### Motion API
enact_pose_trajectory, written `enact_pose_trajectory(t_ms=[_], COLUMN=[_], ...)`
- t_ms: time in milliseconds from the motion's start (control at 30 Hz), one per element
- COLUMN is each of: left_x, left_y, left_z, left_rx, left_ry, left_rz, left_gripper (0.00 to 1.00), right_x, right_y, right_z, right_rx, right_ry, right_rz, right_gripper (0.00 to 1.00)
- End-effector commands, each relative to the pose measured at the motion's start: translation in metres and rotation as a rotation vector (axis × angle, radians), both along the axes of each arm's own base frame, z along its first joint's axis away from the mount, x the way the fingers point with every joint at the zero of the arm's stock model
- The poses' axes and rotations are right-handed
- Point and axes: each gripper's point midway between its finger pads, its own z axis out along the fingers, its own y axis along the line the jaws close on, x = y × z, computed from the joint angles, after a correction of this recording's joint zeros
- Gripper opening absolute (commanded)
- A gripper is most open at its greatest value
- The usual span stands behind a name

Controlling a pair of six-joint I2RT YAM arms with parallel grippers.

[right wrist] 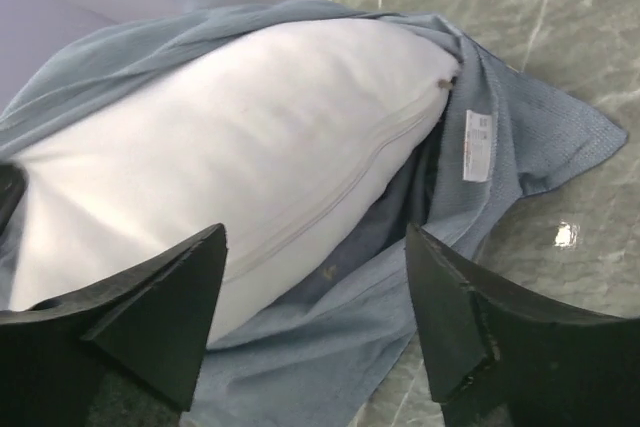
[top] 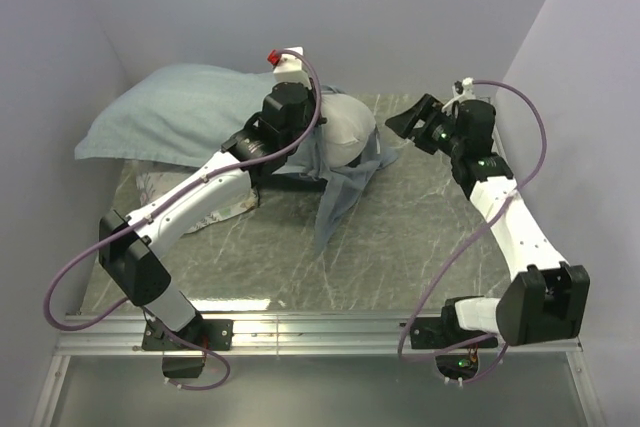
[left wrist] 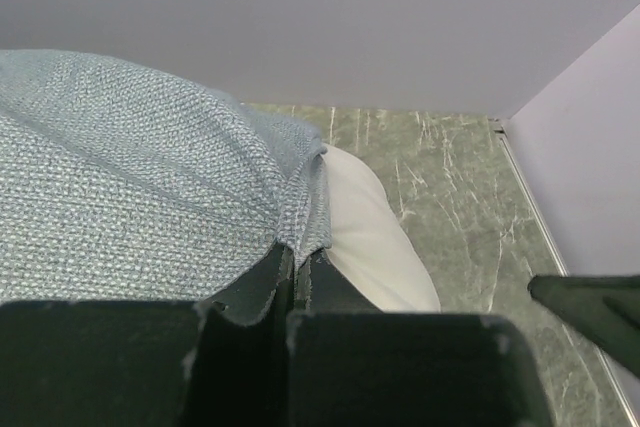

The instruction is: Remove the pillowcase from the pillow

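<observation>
the pillowcase (top: 165, 117) lies at the back left of the table (top: 420, 237) with its pale blue-grey side showing, and most of the pillow (top: 350, 125) is inside it. only the white right end of the pillow sticks out of the open mouth. loose fabric from that mouth trails forward across the table.

the left gripper (left wrist: 293, 277) sits right at the mouth, over the bundle. its fingers are closed tight with the hem of the pillowcase pinched between them. the bare pillow end shows just to the right of the pinch.

the right gripper (right wrist: 315, 247) is spread wide and has nothing in it. it hangs to the right of the exposed pillow end, apart from it and pointing at it, so in its wrist camera the pillow fills the gap between the fingers.

a white label (right wrist: 479, 145) sits on the inner side of the pillowcase flap, beside the pillow's corner.
</observation>
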Motion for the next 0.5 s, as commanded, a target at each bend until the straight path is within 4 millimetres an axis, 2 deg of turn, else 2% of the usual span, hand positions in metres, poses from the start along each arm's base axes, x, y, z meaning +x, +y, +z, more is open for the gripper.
enact_pose_trajectory(t_ms=[0,67,100,133,167,200,300,367,467], left_x=[-0.004,-0.004,-0.003,-0.003,-0.002,-0.002,-0.002,-0.001,0.001], left_y=[-0.008,-0.012,-0.013,-0.014,-0.014,-0.014,-0.016,-0.017,-0.020], left_z=[0.094,0.091,0.090,0.088,0.087,0.087,0.079,0.080,0.078], left_rx=[-0.206,-0.199,-0.196,-0.190,-0.186,-0.187,-0.166,-0.165,-0.162], left_ry=[-0.192,-0.183,-0.180,-0.173,-0.171,-0.172,-0.150,-0.149,-0.141], left_rz=[-0.039,-0.048,-0.049,-0.051,-0.051,-0.052,-0.057,-0.058,-0.066], left_gripper=[0.00,0.00,0.00,0.00,0.00,0.00,0.00,0.00,0.00], right_x=[-0.019,-0.026,-0.034,-0.042,-0.043,-0.050,-0.066,-0.080,-0.089], right_y=[0.023,0.033,0.047,0.051,0.049,0.055,0.047,0.050,0.056], right_z=[0.001,0.014,0.019,0.028,0.033,0.039,0.060,0.074,0.081], right_rx=[-0.025,-0.043,-0.031,-0.021,-0.025,-0.022,-0.008,0.005,-0.017], right_ry=[-0.014,-0.051,-0.061,-0.085,-0.107,-0.124,-0.193,-0.239,-0.262], right_rz=[0.035,0.024,0.050,0.053,0.019,0.021,-0.033,-0.023,-0.012], right_gripper=[0.82,0.85,0.86,0.86,0.86,0.86,0.88,0.88,0.89])
